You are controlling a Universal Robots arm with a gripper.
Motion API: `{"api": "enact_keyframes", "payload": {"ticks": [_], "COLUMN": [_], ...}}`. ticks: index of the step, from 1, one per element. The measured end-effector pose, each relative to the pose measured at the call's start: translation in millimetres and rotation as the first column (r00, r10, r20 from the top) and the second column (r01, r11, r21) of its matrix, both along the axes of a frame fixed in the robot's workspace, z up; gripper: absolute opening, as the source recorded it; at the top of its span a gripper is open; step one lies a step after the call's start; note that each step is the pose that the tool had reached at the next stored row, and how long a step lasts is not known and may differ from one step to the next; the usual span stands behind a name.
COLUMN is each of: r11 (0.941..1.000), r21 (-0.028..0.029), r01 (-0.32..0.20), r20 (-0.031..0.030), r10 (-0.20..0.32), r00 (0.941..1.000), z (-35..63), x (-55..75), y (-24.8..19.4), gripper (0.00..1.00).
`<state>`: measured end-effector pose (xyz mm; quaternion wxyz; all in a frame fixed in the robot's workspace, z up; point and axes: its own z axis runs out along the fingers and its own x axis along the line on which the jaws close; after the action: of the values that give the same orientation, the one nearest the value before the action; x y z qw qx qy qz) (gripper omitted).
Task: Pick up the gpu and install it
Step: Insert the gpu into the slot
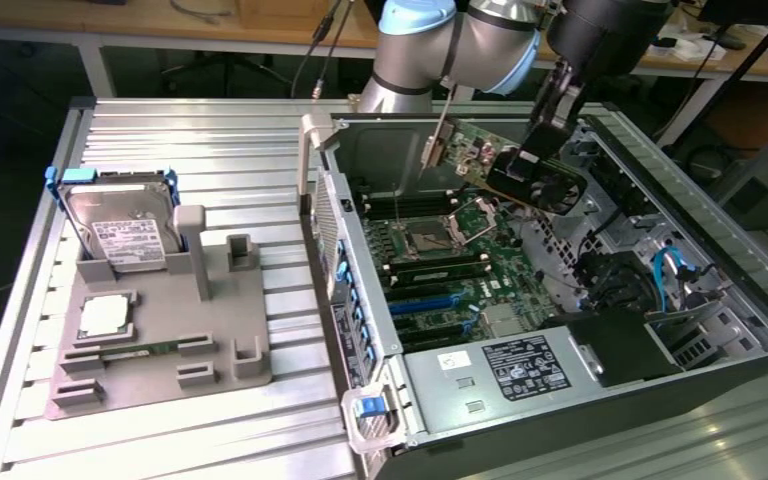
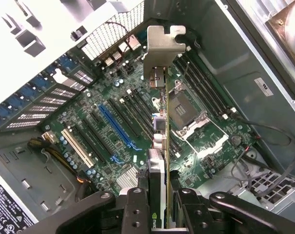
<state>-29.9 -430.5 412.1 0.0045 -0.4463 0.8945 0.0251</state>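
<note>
I see the thin green gpu card (image 2: pixel 160 122), black fan cooler and silver end bracket, clamped edge-on between the black gripper's (image 2: pixel 159 207) two fingers (image 2: pixel 135 209) (one on each face), hanging above the green motherboard (image 2: pixel 103 131) inside the open grey computer case (image 1: pixel 744 300).

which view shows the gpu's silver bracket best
The wrist view: the gpu sits edge-on in the claw, its silver bracket in full view. The exterior view shows the black cooler side instead, bracket hard to make out.
</note>
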Motion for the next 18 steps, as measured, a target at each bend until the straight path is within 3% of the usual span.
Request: {"api": "enact_keyframes", "payload": {"ticks": [8,18], "r11": [0.9981,0.9903], "r21": [0.0,0.0], "r01": [-0.062,-0.139], "r20": [-0.0001,0.0], "r10": [0.062,0.139], "r00": [0.9981,0.9903], "z": [0.0,0.0], "x": [0.0,0.0], "y": [0.3,1.0], "gripper": [0.27,0.27]}}
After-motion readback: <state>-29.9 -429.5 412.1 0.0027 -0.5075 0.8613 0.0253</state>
